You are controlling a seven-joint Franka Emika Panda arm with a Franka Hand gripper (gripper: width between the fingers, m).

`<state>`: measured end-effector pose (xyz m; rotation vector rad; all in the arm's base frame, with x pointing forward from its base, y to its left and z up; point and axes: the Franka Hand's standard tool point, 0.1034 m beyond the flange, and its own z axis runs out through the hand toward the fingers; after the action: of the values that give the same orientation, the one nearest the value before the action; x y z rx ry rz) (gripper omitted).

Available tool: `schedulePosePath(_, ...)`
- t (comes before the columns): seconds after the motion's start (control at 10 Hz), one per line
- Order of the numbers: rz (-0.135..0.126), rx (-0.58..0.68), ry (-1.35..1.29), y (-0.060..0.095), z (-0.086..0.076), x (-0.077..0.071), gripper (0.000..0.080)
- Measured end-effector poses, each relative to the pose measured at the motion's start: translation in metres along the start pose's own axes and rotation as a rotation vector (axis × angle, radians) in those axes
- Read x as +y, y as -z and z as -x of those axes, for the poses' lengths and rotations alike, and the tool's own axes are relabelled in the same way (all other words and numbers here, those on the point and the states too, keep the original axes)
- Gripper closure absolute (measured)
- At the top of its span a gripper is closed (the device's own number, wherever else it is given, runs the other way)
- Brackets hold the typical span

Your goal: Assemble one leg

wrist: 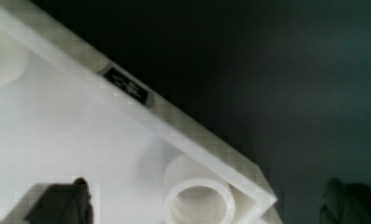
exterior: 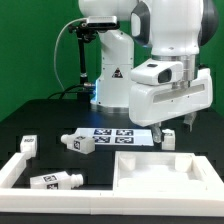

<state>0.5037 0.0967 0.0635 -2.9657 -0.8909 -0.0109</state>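
Three white legs with tag markers lie on the black table in the exterior view: one [exterior: 28, 145] at the left, one [exterior: 80, 142] near the middle, one [exterior: 55, 181] at the front left. Another small white tagged piece [exterior: 168, 138] stands just under the hand. My gripper [exterior: 166, 128] hangs over the far edge of the large white panel [exterior: 160, 172]. In the wrist view the gripper [wrist: 203, 205] is open and empty. Its dark fingers [wrist: 57, 205] stand on either side of the panel's corner [wrist: 93, 130] and its round socket [wrist: 200, 200].
The marker board [exterior: 115, 134] lies behind the panel, in front of the robot base. A long white border bar [exterior: 18, 172] runs along the front left. A tag marker [wrist: 125, 86] sits on the panel's edge.
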Motion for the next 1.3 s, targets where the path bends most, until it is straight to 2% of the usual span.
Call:
schedulePosePath(0.1,-0.006,0.001,-0.116,-0.002,0.002,-0.002,0.0150)
schedulePosePath(0.2,-0.012,-0.021,-0.251,-0.008,0.012,-0.010,0.0150)
schedulePosePath(0.4,-0.023,-0.116,-0.473,-0.011,0.023,-0.032,0.0150)
schedulePosePath(0.5,-0.025,-0.137,-0.460,-0.010,0.021,-0.037,0.0150)
schedulePosePath(0.9,-0.029,-0.171,-0.457,-0.010,0.024,-0.037,0.0150)
schedulePosePath(1.0,-0.039,-0.302,-0.475,-0.011,0.037,-0.045,0.0150)
schedulePosePath(1.1,-0.059,-0.405,-0.471,-0.013,0.037,-0.046,0.0150)
schedulePosePath(1.2,-0.098,-0.472,-0.486,-0.017,0.036,-0.047,0.0150)
schedulePosePath(1.3,-0.135,-0.594,-0.497,-0.016,0.042,-0.048,0.0150)
